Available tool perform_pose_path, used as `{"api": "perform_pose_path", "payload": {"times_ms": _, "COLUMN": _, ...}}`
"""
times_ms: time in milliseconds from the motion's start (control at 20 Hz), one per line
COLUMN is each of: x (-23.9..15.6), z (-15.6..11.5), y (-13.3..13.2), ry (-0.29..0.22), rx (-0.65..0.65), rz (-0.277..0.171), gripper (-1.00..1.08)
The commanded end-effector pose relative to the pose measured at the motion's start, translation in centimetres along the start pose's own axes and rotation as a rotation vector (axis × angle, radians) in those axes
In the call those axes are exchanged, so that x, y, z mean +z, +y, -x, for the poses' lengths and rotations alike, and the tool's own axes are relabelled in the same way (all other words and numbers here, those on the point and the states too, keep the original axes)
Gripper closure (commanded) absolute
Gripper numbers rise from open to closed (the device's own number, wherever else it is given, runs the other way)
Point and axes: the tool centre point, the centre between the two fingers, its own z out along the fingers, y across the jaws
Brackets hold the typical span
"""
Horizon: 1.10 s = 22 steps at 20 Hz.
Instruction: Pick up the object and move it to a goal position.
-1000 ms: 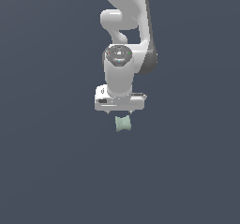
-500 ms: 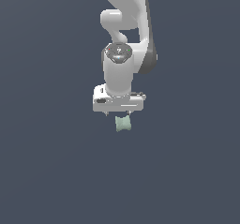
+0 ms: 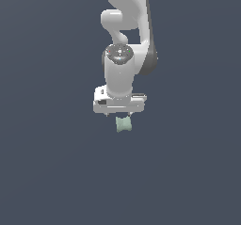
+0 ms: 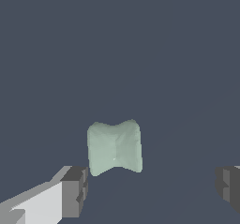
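1. Compared with a second ago, almost nothing shifts: the tool (image 3: pixel 123 112) hovers in the same spot above the mint-green block (image 3: pixel 124 124).
2. Its fingers (image 4: pixel 75 191) stand wide apart, the block between them but nearer one finger, untouched on the tabletop (image 3: pixel 56 172).
3. Judging by this, the grasp is not yet made; descent and closing remain.

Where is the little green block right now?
In the exterior view the green block sits near the middle, just under the white gripper. The wrist view shows it lying between the open fingers, not touching either.
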Motion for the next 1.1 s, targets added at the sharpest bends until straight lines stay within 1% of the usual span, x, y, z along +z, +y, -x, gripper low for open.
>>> {"api": "perform_pose_path", "payload": {"times_ms": 0, "x": 0.7, "z": 0.2, "y": -0.2, "ry": 0.0, "rx": -0.007, "rz": -0.002, "gripper": -0.92}}
{"api": "perform_pose_path", "payload": {"times_ms": 600, "x": 6.2, "z": 1.8, "y": -2.3, "ry": 0.012, "rx": -0.064, "rz": -0.018, "gripper": -0.92}}
{"api": "perform_pose_path", "payload": {"times_ms": 1050, "x": 7.1, "z": 2.1, "y": -2.6, "ry": 0.012, "rx": -0.072, "rz": -0.02, "gripper": -0.92}}
